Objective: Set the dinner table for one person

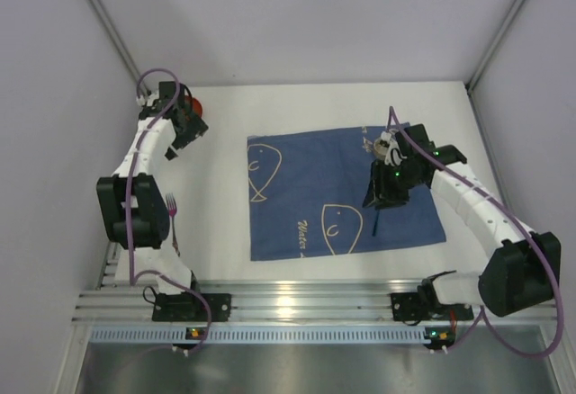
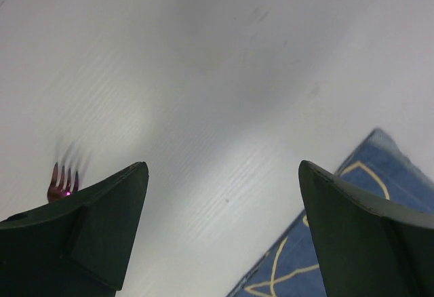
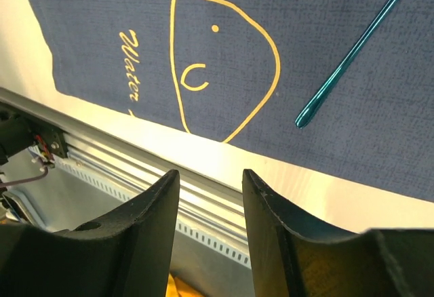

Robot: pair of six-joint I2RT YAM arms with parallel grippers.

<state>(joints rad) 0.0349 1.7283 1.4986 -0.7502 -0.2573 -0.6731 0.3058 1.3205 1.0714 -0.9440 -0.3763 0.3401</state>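
Note:
The dinner table point(image 1: 315, 97) is a plain white top with a blue cloth point(image 1: 342, 192) with yellow line drawings spread in its middle. On the cloth's right part lies a slim teal utensil point(image 3: 352, 53), only its handle showing. My right gripper point(image 3: 210, 175) hovers over that side of the cloth point(image 3: 325, 12), open, with nothing between its fingers; it appears over the utensil point(image 1: 373, 223) in the top view. A pinkish-purple fork point(image 1: 171, 219) lies on the table's left. My left gripper point(image 2: 222, 165) is open wide and empty above bare table, fork tines point(image 2: 62, 182) at its left.
A red object point(image 1: 194, 106) sits at the back left, beside the left arm's wrist. The ribbed metal rail point(image 1: 297, 304) runs along the near edge and shows in the right wrist view point(image 3: 135, 161). A corner of the cloth point(image 2: 380, 168) reaches into the left wrist view.

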